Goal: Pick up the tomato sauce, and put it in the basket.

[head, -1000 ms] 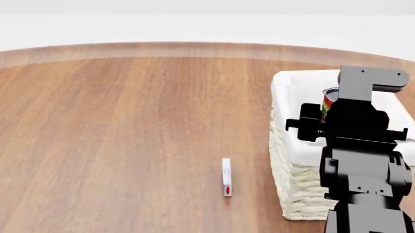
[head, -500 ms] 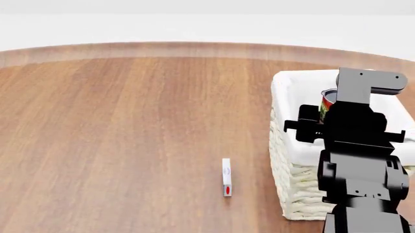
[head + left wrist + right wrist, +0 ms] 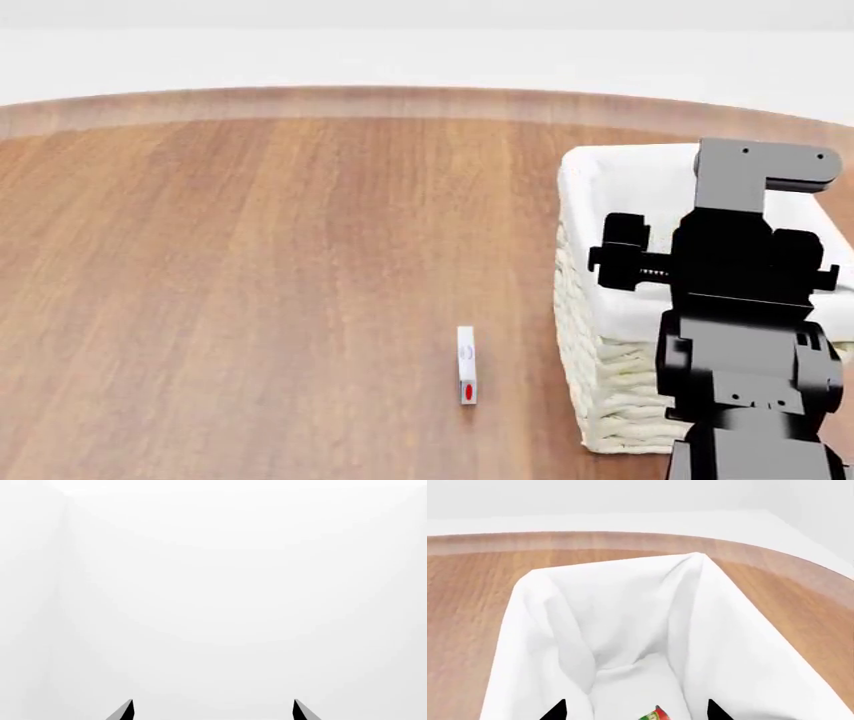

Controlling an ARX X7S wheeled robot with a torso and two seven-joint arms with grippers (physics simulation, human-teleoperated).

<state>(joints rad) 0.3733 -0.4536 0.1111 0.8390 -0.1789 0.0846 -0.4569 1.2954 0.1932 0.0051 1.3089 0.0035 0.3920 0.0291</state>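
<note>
Since a second ago the tomato sauce (image 3: 654,714) has dropped out of my head view; its label now peeks up from deep in the basket (image 3: 594,172), between the right gripper (image 3: 635,711) tips. Those tips stand apart, so I judge the can released, with the arm held over the basket on the table's right. The left gripper (image 3: 212,711) faces blank white, fingers apart, parked idle.

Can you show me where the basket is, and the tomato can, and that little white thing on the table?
basket (image 3: 607,310), head view, left side of its cloth rim.
tomato can (image 3: 652,715), right wrist view, the red and green bit showing.
little white thing (image 3: 467,364), head view, its middle.
</note>
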